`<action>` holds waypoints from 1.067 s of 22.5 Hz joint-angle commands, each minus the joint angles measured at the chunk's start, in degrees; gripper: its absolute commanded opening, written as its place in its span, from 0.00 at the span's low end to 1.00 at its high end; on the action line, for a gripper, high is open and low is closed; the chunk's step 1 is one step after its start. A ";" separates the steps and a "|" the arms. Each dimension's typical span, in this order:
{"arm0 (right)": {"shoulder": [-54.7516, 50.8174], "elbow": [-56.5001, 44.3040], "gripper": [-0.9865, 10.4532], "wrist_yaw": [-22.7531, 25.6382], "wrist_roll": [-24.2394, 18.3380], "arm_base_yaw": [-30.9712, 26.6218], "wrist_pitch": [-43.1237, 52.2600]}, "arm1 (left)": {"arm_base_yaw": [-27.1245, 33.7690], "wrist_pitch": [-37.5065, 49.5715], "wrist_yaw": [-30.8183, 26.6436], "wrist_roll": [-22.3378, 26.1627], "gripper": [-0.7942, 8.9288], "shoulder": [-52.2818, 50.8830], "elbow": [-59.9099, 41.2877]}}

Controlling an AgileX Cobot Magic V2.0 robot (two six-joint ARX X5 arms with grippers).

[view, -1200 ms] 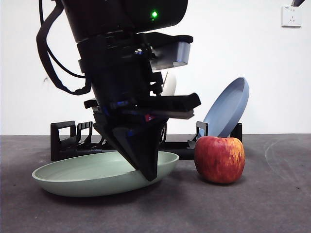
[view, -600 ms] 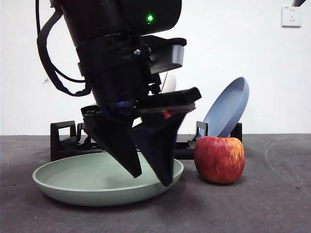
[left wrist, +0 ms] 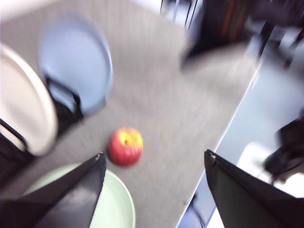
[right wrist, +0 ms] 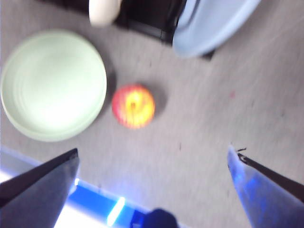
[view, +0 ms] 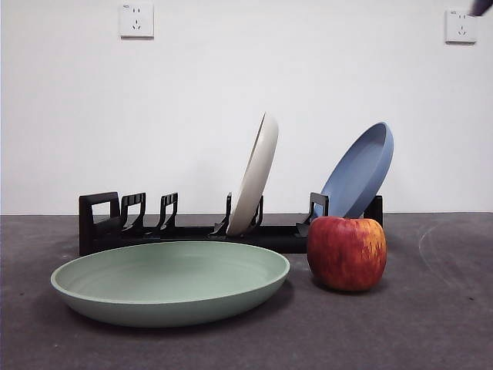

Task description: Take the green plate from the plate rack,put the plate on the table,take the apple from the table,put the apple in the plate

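The green plate (view: pixel 171 281) lies flat on the table (view: pixel 431 324) in front of the plate rack (view: pixel 100 223). To its right, a short gap away, stands the red apple (view: pixel 347 252). No gripper is near them in the front view. My left gripper (left wrist: pixel 154 154) is open and high above the table, with the apple (left wrist: pixel 126 146) and the green plate's rim (left wrist: pixel 114 204) far below. My right gripper (right wrist: pixel 153 151) is also open and high, looking down on the apple (right wrist: pixel 133 106) and the green plate (right wrist: pixel 53 84). Both wrist views are blurred.
A cream plate (view: pixel 256 173) and a blue plate (view: pixel 358 169) lean upright in the rack behind the apple. A black arm tip (view: pixel 481 6) shows at the top right corner. Two wall sockets are on the white wall behind.
The big dark arm over the green plate opened its jaws, let go of the rim and lifted out of the front view. The plate settled flat; the apple stayed put.
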 commanded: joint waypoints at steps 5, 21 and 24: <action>-19.58 -20.37 0.72 -0.17 3.19 0.11 0.04 | 4.61 -19.71 0.59 6.58 0.44 -12.79 3.87; -18.18 -37.99 0.72 -0.44 7.54 0.11 24.55 | 4.72 -31.32 -7.56 5.42 0.44 -21.53 2.93; -13.03 -38.03 0.72 -0.79 7.74 0.13 28.96 | 4.72 -31.32 -7.45 4.92 0.44 -23.98 2.86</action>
